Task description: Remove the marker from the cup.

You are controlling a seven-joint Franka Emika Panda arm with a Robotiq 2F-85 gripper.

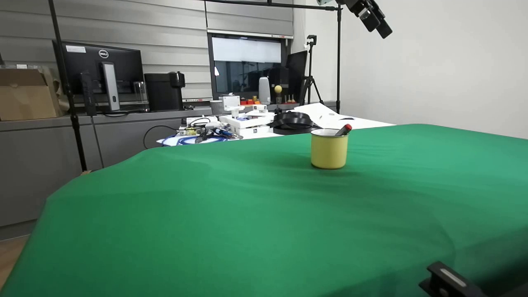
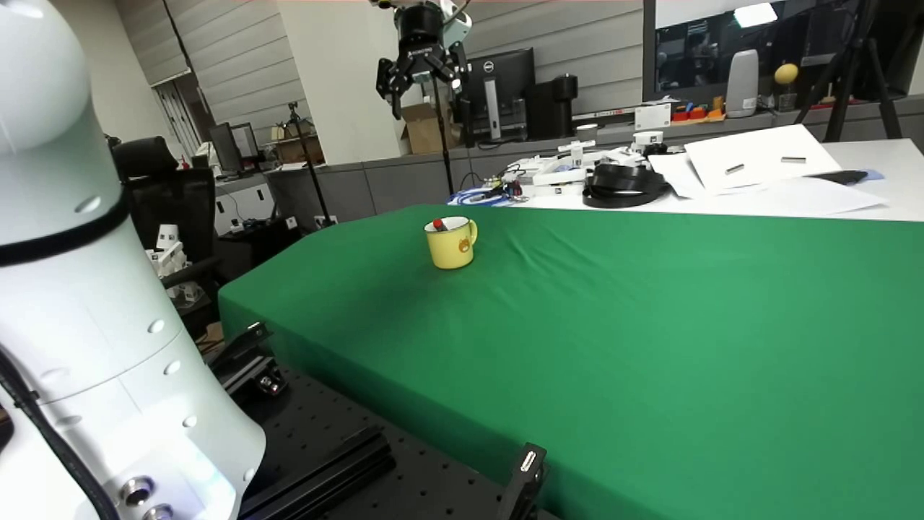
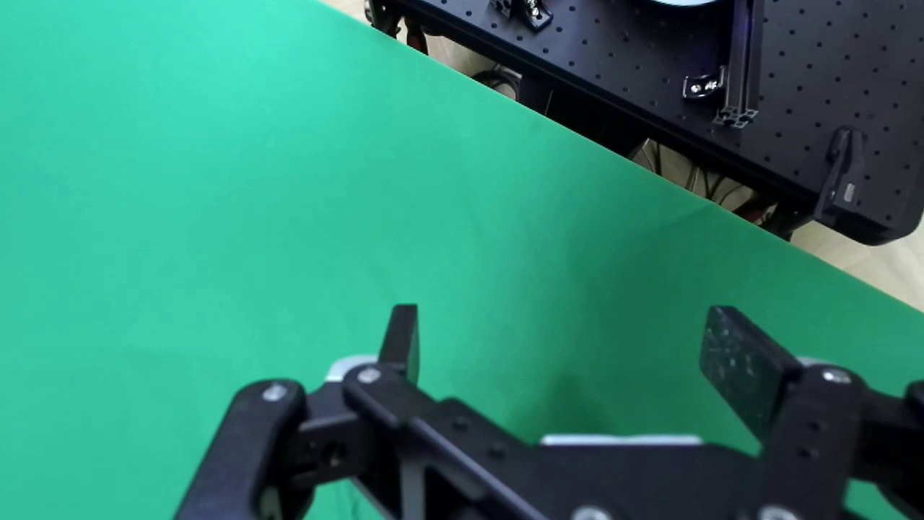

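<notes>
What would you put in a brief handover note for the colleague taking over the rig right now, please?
The pincer is open and empty, raised well above the wrinkled green cloth.
The short, pale-rimmed yellow cylindrical cup stands upright on that cloth.
The slim, stick-shaped marker, dark below its red end, leans inside the cup, red end above the rim; its lower part is hidden.
Done: no removal yet.
Left: move to the cup, grip the marker's exposed end, lift it out.

The marker [image 1: 343, 130] hides its lower end inside the cup [image 1: 328, 152]! The wrist view's bottom edge clips the gripper [image 3: 567, 334], and in an exterior view the left edge crops the arm [image 2: 108, 310]!
</notes>
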